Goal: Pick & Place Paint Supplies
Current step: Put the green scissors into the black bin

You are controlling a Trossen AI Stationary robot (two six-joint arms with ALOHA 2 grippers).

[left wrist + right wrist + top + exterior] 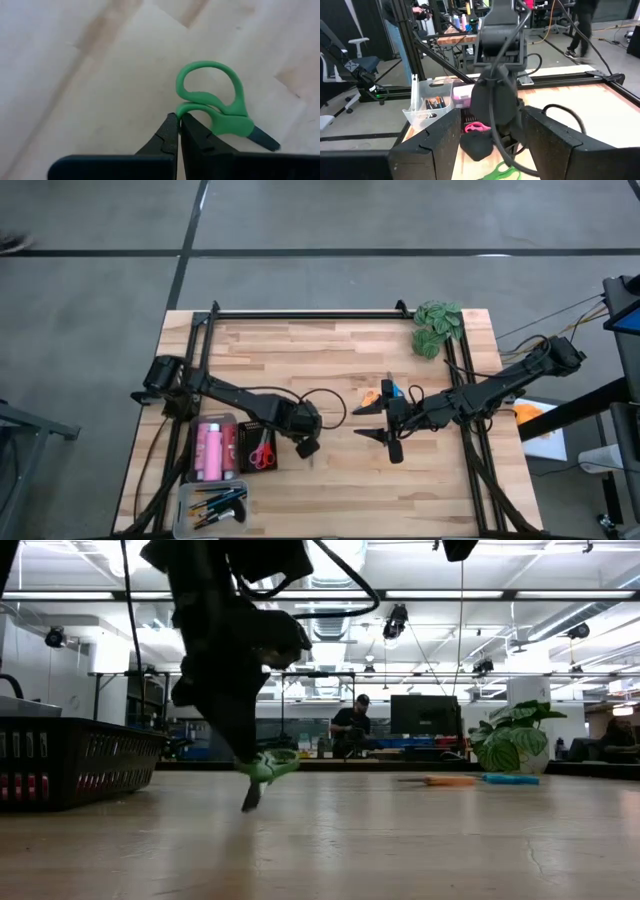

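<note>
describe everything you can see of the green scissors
The small green-handled scissors look like glossy plastic loops joined to a short dark blade end. The left pincer, shut, pinches the lower handle loop. In the low view they hang tilted, loops up, dark tip touching or just above the pale wooden table, beside the black mesh basket.

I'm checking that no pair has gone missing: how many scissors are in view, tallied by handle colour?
Green scissors: 1
Orange scissors: 1
Blue scissors: 1
Red scissors, in the basket: 1
Total: 4
</note>
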